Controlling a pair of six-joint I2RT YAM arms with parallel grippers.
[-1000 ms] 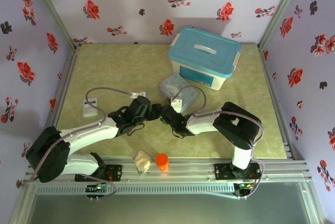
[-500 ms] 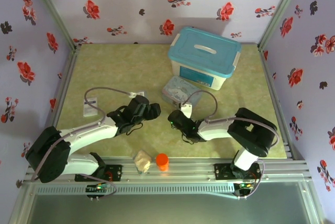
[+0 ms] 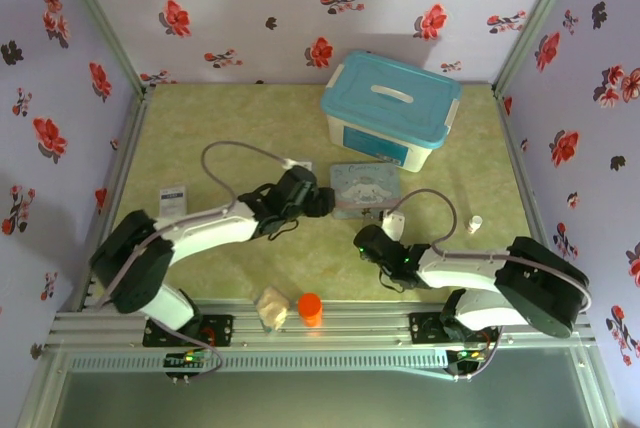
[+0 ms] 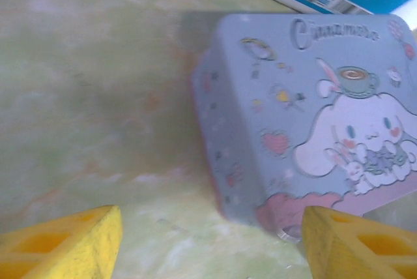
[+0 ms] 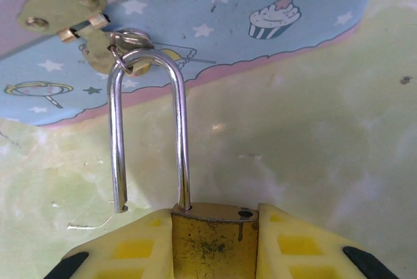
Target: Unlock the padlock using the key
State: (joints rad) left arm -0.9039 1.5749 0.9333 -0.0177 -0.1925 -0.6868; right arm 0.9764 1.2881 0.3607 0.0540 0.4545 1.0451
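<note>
**Padlock gripped, shackle open**

Your right gripper [image 5: 214,253] clamps the brass padlock [image 5: 212,234] by its body between the yellow fingers [image 5: 130,253]. The shackle [image 5: 179,129] hooks through the hasp ring [image 5: 127,43] on the pale blue tin [image 4: 313,96], with one leg hanging free of the body. Your left gripper [image 4: 208,243] stands wide apart just beside the tin's corner.

Tin [image 3: 365,188] and tub [image 3: 390,113] on green table [image 3: 230,118]
</note>
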